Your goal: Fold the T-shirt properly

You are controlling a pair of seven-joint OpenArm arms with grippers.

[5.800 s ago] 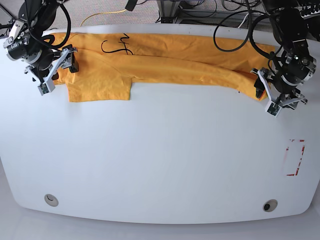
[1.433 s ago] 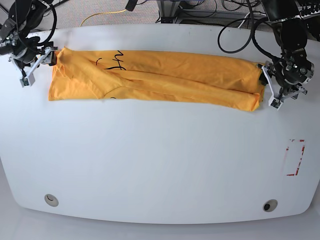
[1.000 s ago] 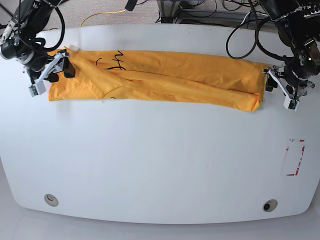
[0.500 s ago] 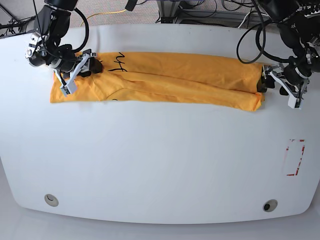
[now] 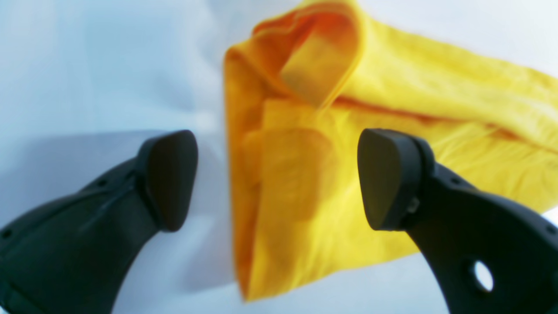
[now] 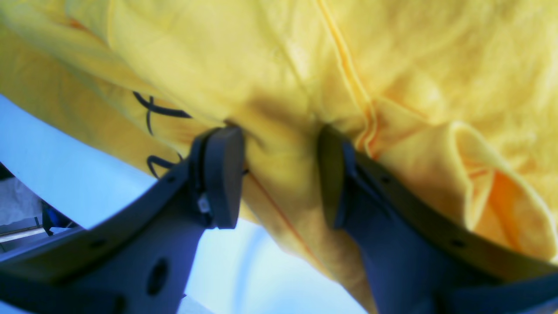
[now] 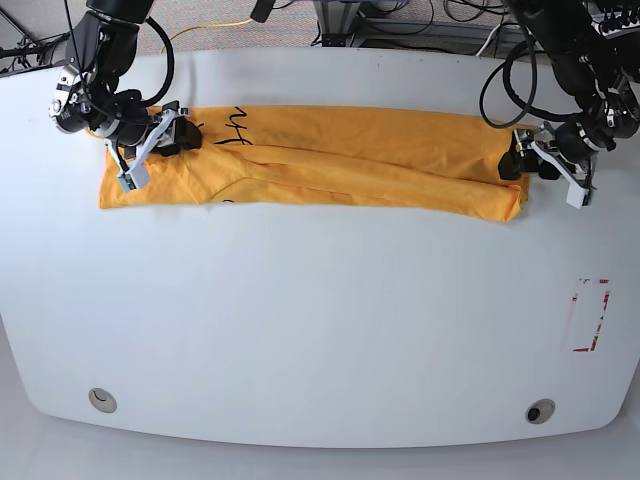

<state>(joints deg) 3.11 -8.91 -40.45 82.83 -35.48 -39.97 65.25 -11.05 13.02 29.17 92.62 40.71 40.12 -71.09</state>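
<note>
The orange-yellow T-shirt [image 7: 350, 150] lies as a long folded band across the far side of the white table [image 7: 320, 330], black lettering [image 7: 238, 122] near its left end. On that left end, my right gripper [image 7: 160, 150] presses down. In the right wrist view its fingers [image 6: 222, 174] pinch a ridge of cloth [image 6: 283, 165], so my right gripper [image 6: 279, 174] is shut on the T-shirt. My left gripper [image 7: 545, 170] is at the band's right end. In the left wrist view my left gripper [image 5: 279, 179] is wide open, straddling the folded end [image 5: 414, 100] without gripping it.
A red-outlined rectangle [image 7: 590, 315] marks the table near its right edge. Two round holes [image 7: 100, 400] [image 7: 540, 410] sit near the front edge. Black cables [image 7: 470, 30] and a yellow cord [image 7: 205, 30] lie behind the table.
My right gripper has come from beside the shirt's left edge onto the cloth and closed on it. My left gripper has opened wider and shifted in toward the right end.
</note>
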